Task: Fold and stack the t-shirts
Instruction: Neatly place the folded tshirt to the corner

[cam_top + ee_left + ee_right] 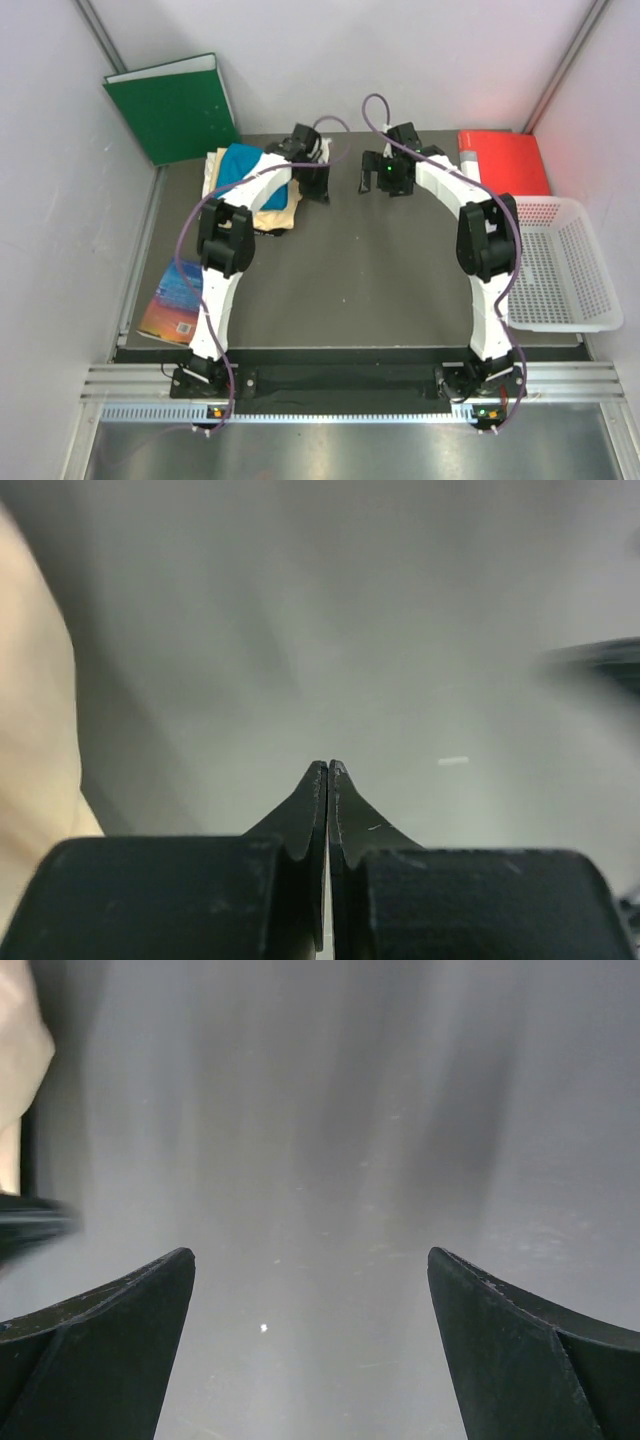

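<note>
The teal-blue t-shirt [238,164] lies folded on top of the pale yellow-orange t-shirt [277,214] at the back left of the dark mat. My left arm reaches over them. My left gripper [319,185] is just right of the pile, shut and empty; in the left wrist view [328,766] its fingertips meet, with pale cloth [30,730] at the left edge. My right gripper [369,173] hovers over bare mat near the back middle, open and empty, its fingers wide apart in the right wrist view [310,1272]. A bit of pale cloth [20,1050] shows at that view's top left.
A green binder [175,105] leans against the back left wall. A red folder [505,160] lies at the back right. A white plastic basket [560,265] stands at the right edge. A colourful book [175,300] lies at the mat's left edge.
</note>
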